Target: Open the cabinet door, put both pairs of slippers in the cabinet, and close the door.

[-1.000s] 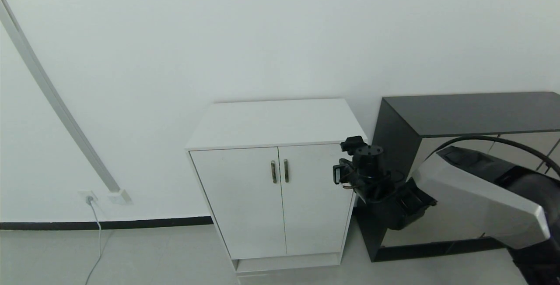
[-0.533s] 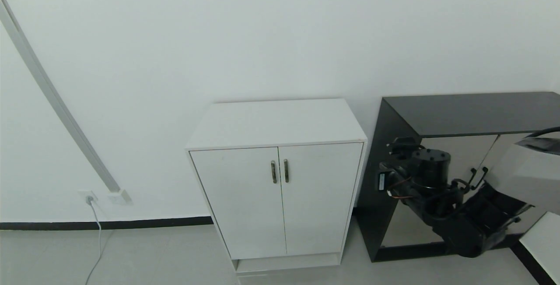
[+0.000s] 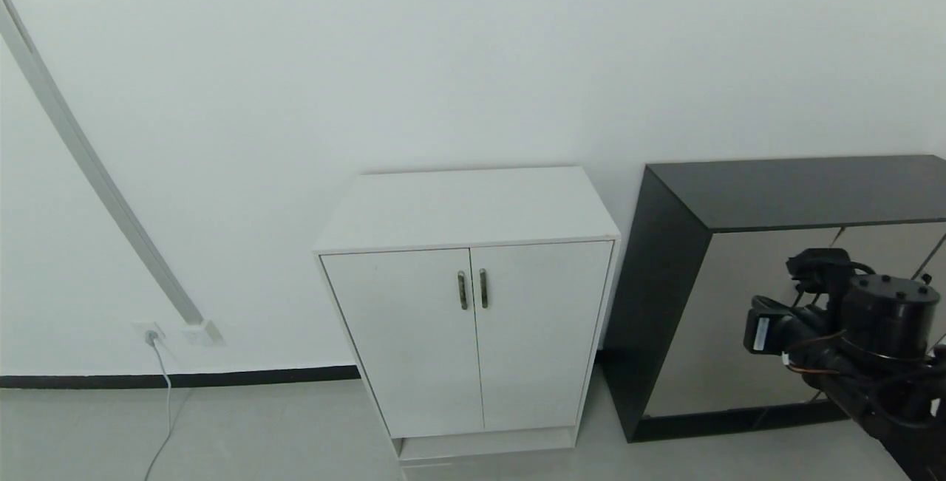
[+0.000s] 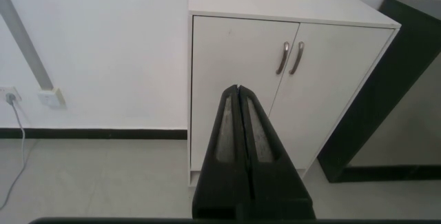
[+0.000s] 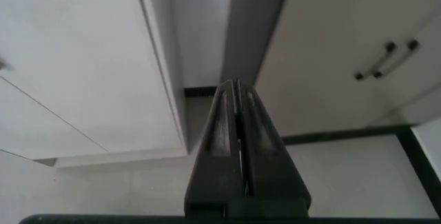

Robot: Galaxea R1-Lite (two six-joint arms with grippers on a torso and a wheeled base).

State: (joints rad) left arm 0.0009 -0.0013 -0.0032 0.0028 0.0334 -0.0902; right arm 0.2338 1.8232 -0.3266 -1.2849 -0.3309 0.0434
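The white cabinet [image 3: 465,207] stands against the wall with both doors flat and closed, and its two metal handles [image 3: 471,289] meet at the middle seam. From the left wrist view, the cabinet [image 4: 241,79] lies ahead and my left gripper [image 4: 238,89] is shut on nothing, well short of the doors, its tips in line with the left door. My right arm [image 3: 857,326] hangs to the right of the white cabinet, in front of the black unit with grey doors. My right gripper [image 5: 238,85] is shut and holds nothing.
A black unit with grey doors [image 3: 739,274] stands right of the cabinet, close beside it. A wall socket with a cable [image 3: 151,335] and a slanted grey conduit [image 3: 89,163] are on the left. Bare grey floor [image 3: 259,437] lies before the cabinet.
My right arm has swung from the cabinet's right door edge away to the right, now in front of the black unit. The cabinet doors stay closed.
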